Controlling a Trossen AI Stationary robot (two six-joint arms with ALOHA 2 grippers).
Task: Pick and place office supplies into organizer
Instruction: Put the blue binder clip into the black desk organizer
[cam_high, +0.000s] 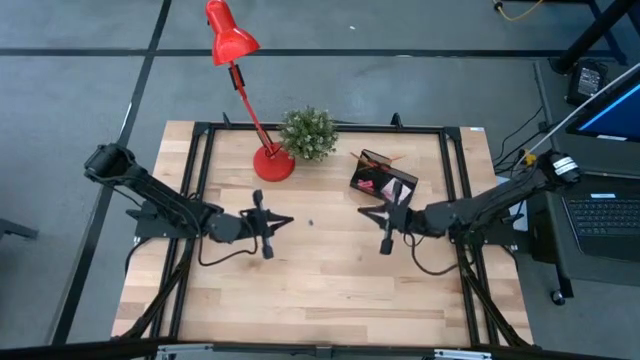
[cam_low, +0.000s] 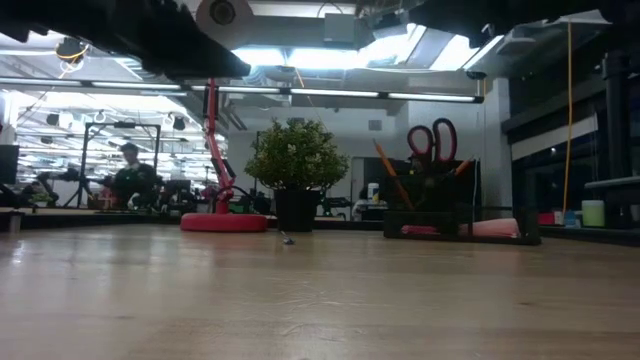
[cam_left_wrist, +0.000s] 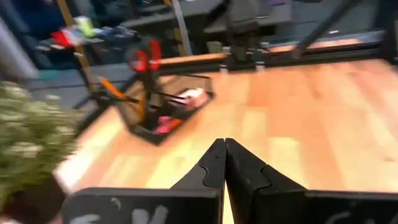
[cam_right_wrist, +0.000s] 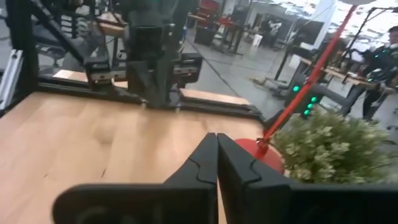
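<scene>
The black organizer (cam_high: 383, 180) stands on the table's far right part. It holds red-handled scissors (cam_low: 432, 140) and orange pencils (cam_low: 390, 172) upright, and pink items (cam_left_wrist: 186, 96) lie in its low tray. My left gripper (cam_high: 288, 222) hangs shut and empty over the table's middle left, pointing toward the right edge. My right gripper (cam_high: 362, 212) hangs shut and empty just near of the organizer, pointing left. In the wrist views, both the left gripper (cam_left_wrist: 224, 163) and the right gripper (cam_right_wrist: 216, 157) show their fingertips closed together. A tiny dark item (cam_high: 311, 222) lies on the wood between them.
A red desk lamp (cam_high: 273, 163) stands on its round base at the far middle, its head (cam_high: 230, 38) reaching beyond the far edge. A small green potted plant (cam_high: 308, 133) sits beside it. A black frame (cam_high: 320, 127) runs along the table's sides. Bare wood lies toward the near edge.
</scene>
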